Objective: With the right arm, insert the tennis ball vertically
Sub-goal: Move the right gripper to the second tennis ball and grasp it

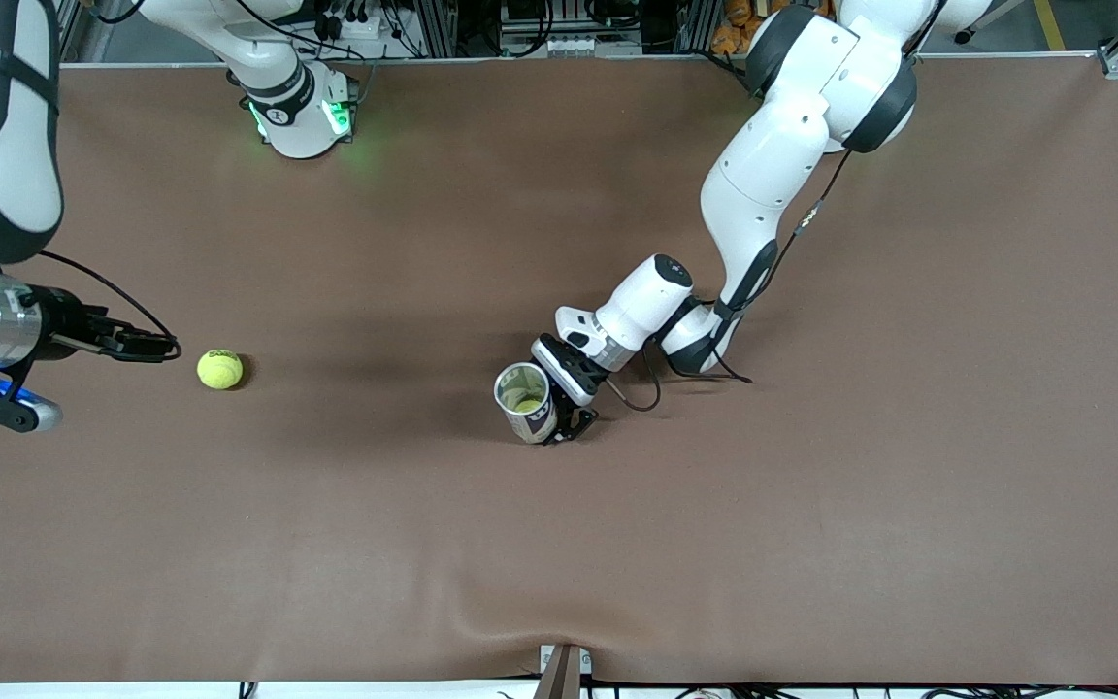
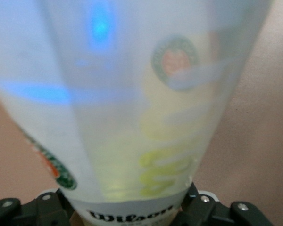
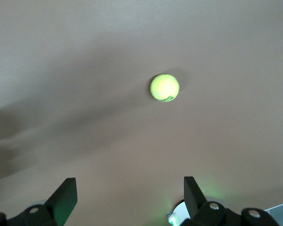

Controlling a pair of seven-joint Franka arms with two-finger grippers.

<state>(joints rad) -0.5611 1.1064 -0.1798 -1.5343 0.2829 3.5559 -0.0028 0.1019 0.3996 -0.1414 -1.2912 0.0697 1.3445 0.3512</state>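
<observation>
- Standing upright mid-table: clear tennis-ball can (image 1: 526,401), mouth open toward the ceiling, printed label round its lower part.
- Inside the can: yellow-green showing at the bottom through the open mouth in front view, looks like a ball already in there; can't tell how many.
- Left wrist view: can wall (image 2: 132,108) fills the frame, translucent w/ a round logo and yellow-green behind the plastic; black "Wilson" band at the edge next to the fingers.
- Left gripper (image 1: 569,413): low at the can, on the side toward the left arm's end of the table, one finger either side of the can's lower part. Fingers (image 2: 203,209) sit right at the wall; can't tell if they're squeezing it or just off it.
- Tennis ball (image 1: 219,369): loose on the brown table (image 1: 811,505), toward the right arm's end, well apart from the can, nothing touching it.
- Right gripper (image 1: 147,344): up in the air over the table near the ball, pointing toward it, not on it.
- Right wrist view: ball (image 3: 164,87) on bare table past the tips; the two fingers (image 3: 66,195) are spread wide w/ nothing between them.
- Green light on the right arm's base (image 1: 302,121).
</observation>
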